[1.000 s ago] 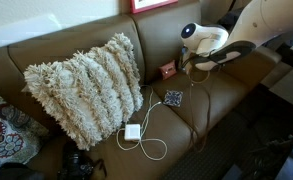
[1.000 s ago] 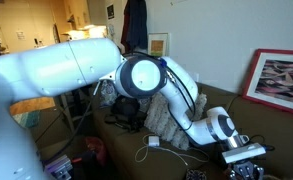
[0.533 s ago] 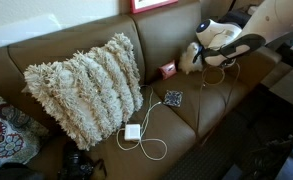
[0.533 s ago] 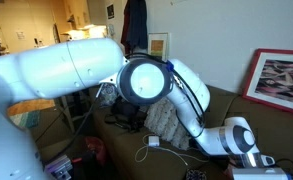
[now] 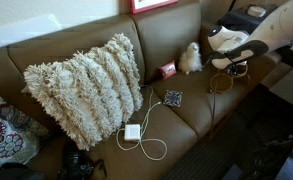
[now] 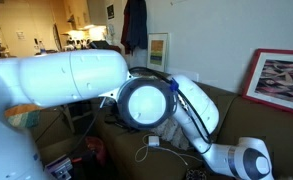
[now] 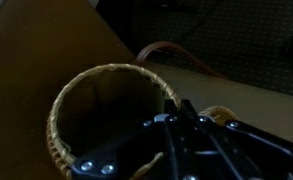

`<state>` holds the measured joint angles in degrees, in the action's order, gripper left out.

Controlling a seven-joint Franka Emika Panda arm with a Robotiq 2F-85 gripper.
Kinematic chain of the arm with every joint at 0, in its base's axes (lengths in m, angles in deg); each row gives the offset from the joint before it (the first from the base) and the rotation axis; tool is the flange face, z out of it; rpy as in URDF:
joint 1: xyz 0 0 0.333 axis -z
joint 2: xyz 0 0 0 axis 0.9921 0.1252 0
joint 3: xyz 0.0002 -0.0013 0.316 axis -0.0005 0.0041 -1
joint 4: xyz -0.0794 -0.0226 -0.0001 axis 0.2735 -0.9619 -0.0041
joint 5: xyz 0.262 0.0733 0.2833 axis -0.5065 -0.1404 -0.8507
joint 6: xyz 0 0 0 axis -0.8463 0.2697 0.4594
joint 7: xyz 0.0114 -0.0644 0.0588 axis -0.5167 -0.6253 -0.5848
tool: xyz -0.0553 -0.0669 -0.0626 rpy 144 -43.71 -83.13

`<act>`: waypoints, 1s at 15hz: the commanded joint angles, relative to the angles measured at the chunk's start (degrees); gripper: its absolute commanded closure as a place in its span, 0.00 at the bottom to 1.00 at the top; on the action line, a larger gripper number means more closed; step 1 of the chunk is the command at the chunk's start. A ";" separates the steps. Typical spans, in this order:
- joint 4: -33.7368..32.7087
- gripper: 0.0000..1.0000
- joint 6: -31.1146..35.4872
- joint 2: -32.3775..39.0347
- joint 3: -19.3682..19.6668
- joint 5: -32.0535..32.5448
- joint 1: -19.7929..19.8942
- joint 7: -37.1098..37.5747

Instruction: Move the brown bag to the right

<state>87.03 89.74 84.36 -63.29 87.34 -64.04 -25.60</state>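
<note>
The brown bag [image 7: 104,118] is a round woven tan pouch with an open mouth, filling the wrist view. My gripper [image 7: 181,112] is shut on its rim. A thin cord [image 7: 164,48] curves beyond the bag. In an exterior view, my gripper [image 5: 238,58] holds the bag [image 5: 233,69] above the right end of the brown couch [image 5: 76,45], and the cord loop [image 5: 221,86] hangs below it. In the exterior view from behind the arm, only the arm [image 6: 136,90] shows; bag and gripper are hidden.
A small red box [image 5: 168,70], a dark patterned square [image 5: 173,98] and a cream fluffy object [image 5: 191,58] lie on the couch left of the gripper. A shaggy cream pillow [image 5: 86,85] and a white charger with cable [image 5: 133,132] lie further left.
My gripper has moved to the right along the couch with the bag in it, from beside the red box to the couch's right end. The cord trails after it.
</note>
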 commanded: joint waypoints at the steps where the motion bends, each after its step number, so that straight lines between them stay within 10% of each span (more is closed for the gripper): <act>1: -1.59 0.65 -1.83 0.43 -1.62 -1.23 0.78 -1.72; 11: 0.05 0.02 -0.71 -3.02 -0.79 -0.48 0.07 0.82; 15: 11.57 0.00 7.01 -13.81 1.92 1.75 -2.94 7.87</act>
<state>87.26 91.17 79.93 -62.96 87.48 -64.54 -22.16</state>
